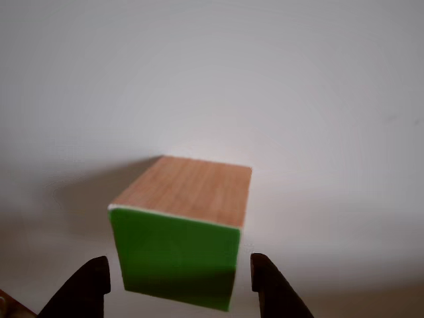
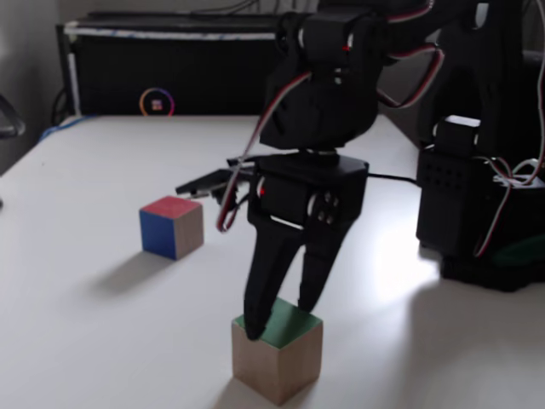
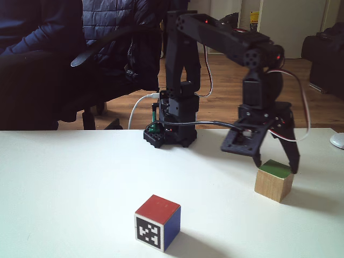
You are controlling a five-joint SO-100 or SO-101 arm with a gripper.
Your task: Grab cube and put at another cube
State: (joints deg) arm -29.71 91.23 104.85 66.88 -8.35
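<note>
Low in the middle of one fixed view, the cube (image 2: 278, 358) sits on the white table (image 2: 77, 290) with its green face turned up and plain wood sides below. Directly above it the gripper (image 2: 280, 319) hangs from the black arm (image 2: 328, 77), its fingers spread apart and pointing down, their tips at the level of the cube's top face, one at the left edge and one toward the back edge. Whether the tips touch the wood cannot be told from this angle.

Right of centre in the other fixed view, the same cube (image 3: 274, 180) rests on the table (image 3: 64, 177) with the open gripper (image 3: 275, 164) straddling its top, a finger on each side. Another cube (image 3: 157, 222) stands well apart at the lower middle of that frame, red face up and its black-and-white marker facing the camera; a blue side shows on its right.

Seen from the other view, the cube (image 1: 180, 228) lies between two dark fingertips (image 1: 86, 288) at the bottom edge, with gaps showing on both sides.
</note>
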